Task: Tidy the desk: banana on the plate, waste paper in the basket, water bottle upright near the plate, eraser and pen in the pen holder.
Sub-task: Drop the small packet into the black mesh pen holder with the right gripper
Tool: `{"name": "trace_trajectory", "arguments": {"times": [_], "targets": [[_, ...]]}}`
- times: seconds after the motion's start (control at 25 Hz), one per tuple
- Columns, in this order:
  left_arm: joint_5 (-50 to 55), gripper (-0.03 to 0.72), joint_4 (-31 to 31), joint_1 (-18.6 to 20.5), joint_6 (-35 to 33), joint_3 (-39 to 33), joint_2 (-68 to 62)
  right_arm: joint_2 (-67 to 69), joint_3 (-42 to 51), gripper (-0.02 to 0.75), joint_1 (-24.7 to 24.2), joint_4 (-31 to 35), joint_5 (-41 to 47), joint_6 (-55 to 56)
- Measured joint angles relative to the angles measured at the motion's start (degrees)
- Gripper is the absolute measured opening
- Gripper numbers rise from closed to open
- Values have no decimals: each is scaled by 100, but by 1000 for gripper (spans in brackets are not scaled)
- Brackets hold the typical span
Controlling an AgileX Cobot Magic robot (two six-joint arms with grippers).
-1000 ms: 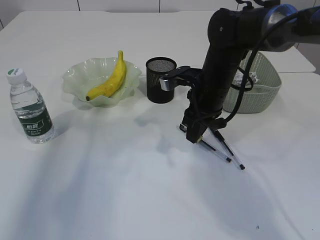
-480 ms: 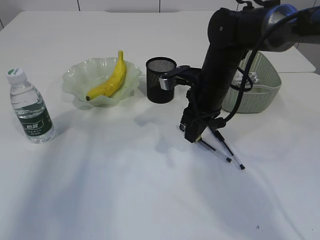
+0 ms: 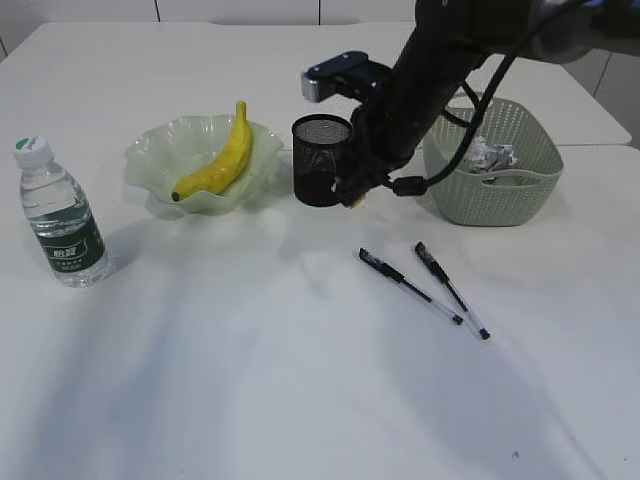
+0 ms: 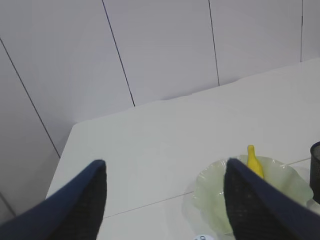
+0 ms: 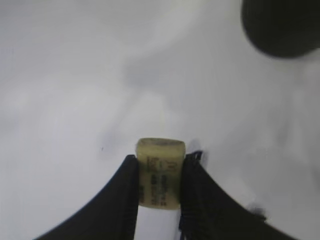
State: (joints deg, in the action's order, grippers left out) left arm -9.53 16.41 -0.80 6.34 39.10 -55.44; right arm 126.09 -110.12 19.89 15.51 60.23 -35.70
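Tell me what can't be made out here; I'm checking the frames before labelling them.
- Printing on the eraser, right wrist view: blurred, and the right gripper's jaws cover its sides.
- Inside the pen holder, exterior view: the mesh wall and arm hide any contents.
- Waste paper in the basket: partly hidden by the wall.
- Bottle label: too small.
- Left gripper: seen only in the left wrist view, jaws cut off by the bottom edge.

**Robot body, appearance**

Right arm: matte black links, thick rounded sections, a black cable looped along its side. A silver-grey wrist camera block sits on a black bracket near the end. Right gripper fingers: black, curved, tapering. Left gripper fingers: dark navy, broad, with a finely textured inner face.
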Motion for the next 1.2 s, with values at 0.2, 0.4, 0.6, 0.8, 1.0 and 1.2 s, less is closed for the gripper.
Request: {"name": "trace_trajectory", "arguments": {"times": [0.2, 0.4, 0.6, 0.8, 1.0, 1.2], "targets": [[9, 519, 0, 0, 0, 0, 0, 0, -257, 188, 0, 148, -761, 0], [9, 519, 10, 0, 0, 0, 0, 0, -275, 188, 0, 506, -1603, 0], [14, 519, 10, 0, 0, 0, 0, 0, -275, 188, 0, 671, -2413, 0], [48, 519, 10, 0, 0, 0, 0, 0, -275, 188, 0, 795, -3249, 0], [72, 519, 10, 0, 0, 0, 0, 0, -275, 188, 0, 841, -3476, 0], [81, 519, 10, 0, 0, 0, 0, 26, -275, 188, 0, 841, -4100, 0]]}}
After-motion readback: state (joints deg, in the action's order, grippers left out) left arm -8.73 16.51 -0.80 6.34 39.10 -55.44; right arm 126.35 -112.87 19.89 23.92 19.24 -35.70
